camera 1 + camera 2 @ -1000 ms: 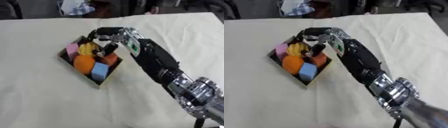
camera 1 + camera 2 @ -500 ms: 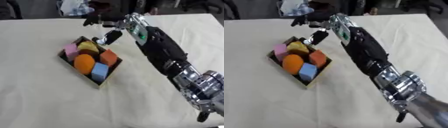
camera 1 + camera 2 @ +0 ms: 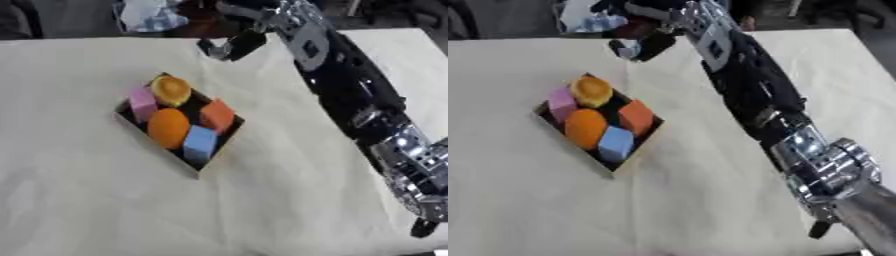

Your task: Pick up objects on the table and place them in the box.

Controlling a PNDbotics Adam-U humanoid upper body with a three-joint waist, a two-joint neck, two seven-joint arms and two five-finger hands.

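Robot's right hand (image 3: 241, 42) hangs over the far edge of the cream-covered table (image 3: 79, 200), well apart from the box (image 3: 203, 166); fingers look partly curled w/ nothing in them, though blur leaves that uncertain. The box sits mid-table holding five pieces: a pink block (image 3: 141, 101), an orange-yellow round piece (image 3: 171, 90), an orange ball (image 3: 168, 128), a red-orange block (image 3: 216, 115) and a light blue block (image 3: 199, 142). These look like light, stiff toy shapes, prob. best pinched across flat faces, the ball likelier to roll or slip; no left hand in shot.
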